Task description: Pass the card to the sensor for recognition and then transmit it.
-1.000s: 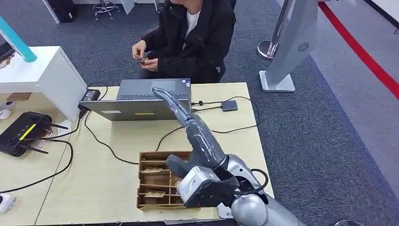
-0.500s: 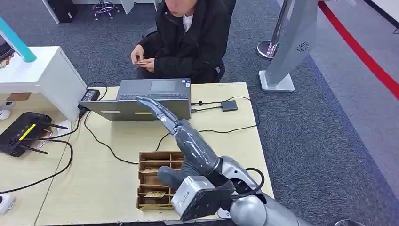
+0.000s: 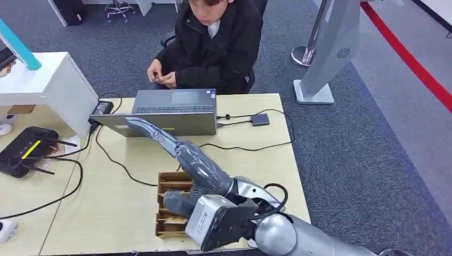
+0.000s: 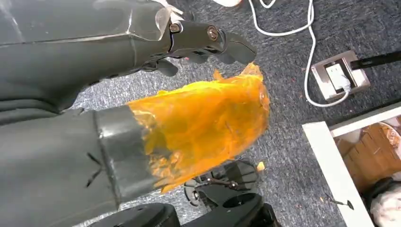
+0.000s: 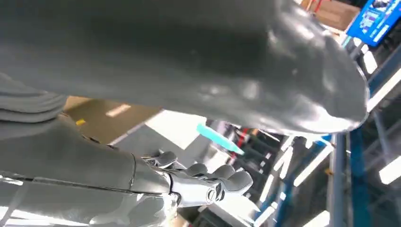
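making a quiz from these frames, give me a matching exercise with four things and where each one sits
Things:
1. laptop
2. wooden tray
3. black router
4. right hand

Places:
A. far left of the table
B. reaching out above the table
C. far edge, before the seated person
D. near edge, beside the robot's arm

Pairs: 1-C, 2-D, 3-A, 4-B
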Controlling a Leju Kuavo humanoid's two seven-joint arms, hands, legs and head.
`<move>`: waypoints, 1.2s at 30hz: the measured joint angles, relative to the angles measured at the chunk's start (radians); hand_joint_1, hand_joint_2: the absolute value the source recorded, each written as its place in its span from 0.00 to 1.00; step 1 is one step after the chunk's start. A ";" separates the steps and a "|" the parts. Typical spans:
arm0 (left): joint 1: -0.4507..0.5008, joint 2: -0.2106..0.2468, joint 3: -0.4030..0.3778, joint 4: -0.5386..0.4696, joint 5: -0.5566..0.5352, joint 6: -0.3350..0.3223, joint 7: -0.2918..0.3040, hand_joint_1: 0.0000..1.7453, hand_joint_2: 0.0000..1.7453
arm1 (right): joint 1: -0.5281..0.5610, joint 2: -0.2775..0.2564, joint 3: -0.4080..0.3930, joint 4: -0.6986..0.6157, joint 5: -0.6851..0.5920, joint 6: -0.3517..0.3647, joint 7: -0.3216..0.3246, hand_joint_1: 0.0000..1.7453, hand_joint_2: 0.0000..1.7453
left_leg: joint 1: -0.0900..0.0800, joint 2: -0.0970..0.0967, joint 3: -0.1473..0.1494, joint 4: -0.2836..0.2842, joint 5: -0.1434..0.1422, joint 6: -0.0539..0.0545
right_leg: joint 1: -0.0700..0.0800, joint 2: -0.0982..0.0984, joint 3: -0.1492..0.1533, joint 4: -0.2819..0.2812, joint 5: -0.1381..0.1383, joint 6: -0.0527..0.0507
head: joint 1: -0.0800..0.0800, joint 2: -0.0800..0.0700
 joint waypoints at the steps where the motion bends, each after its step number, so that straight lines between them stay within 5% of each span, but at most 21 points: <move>1: 0.000 -0.003 0.001 0.000 0.000 0.003 0.000 0.00 0.00 | 0.001 0.000 0.003 0.000 0.007 -0.001 -0.008 0.00 0.00 | 0.000 0.000 0.000 0.000 0.000 0.000 | 0.000 0.000 0.000 0.000 0.000 0.000 | 0.000 0.000; 5: 0.000 -0.015 0.005 0.000 0.003 0.014 0.000 0.00 0.00 | 0.020 -0.005 0.010 0.000 0.025 -0.011 -0.041 0.00 0.00 | 0.000 0.000 0.000 0.000 0.000 0.000 | 0.000 0.000 0.000 0.000 0.000 0.000 | 0.000 0.000; 9: -0.003 -0.032 0.009 0.000 0.008 0.026 0.005 0.00 0.00 | 0.088 -0.023 -0.002 -0.009 0.141 -0.100 -0.068 0.00 0.00 | 0.000 0.000 0.000 0.000 0.000 0.000 | 0.000 0.000 -0.001 -0.001 0.000 0.000 | 0.000 0.000; 14: -0.004 -0.047 0.027 0.000 0.028 0.042 0.000 0.00 0.00 | 0.214 -0.094 -0.063 -0.033 0.322 -0.197 -0.105 0.00 0.00 | 0.000 0.000 0.000 0.000 -0.001 0.000 | 0.000 0.000 0.000 -0.001 0.000 0.000 | 0.000 0.000; 24: 0.003 -0.052 0.061 0.000 0.055 0.049 -0.029 0.00 0.00 | 0.475 -0.222 -0.189 -0.077 0.444 -0.275 -0.144 0.00 0.00 | 0.000 0.000 0.000 0.000 -0.002 0.000 | 0.000 0.000 -0.001 -0.001 -0.001 0.001 | 0.000 0.000; 25: 0.003 -0.053 0.064 0.000 0.057 0.049 -0.029 0.00 0.00 | 0.488 -0.226 -0.195 -0.082 0.455 -0.279 -0.143 0.00 1.00 | 0.000 0.000 0.000 0.000 -0.002 0.000 | 0.000 0.000 -0.001 -0.001 -0.001 0.001 | 0.000 0.000; 36: 0.006 -0.056 0.080 0.000 0.038 0.040 -0.013 0.00 0.00 | 0.661 -0.303 -0.252 -0.123 0.770 -0.325 -0.095 0.00 1.00 | 0.000 0.000 0.000 0.000 -0.002 0.001 | 0.000 0.000 0.000 -0.002 -0.001 0.001 | 0.000 0.000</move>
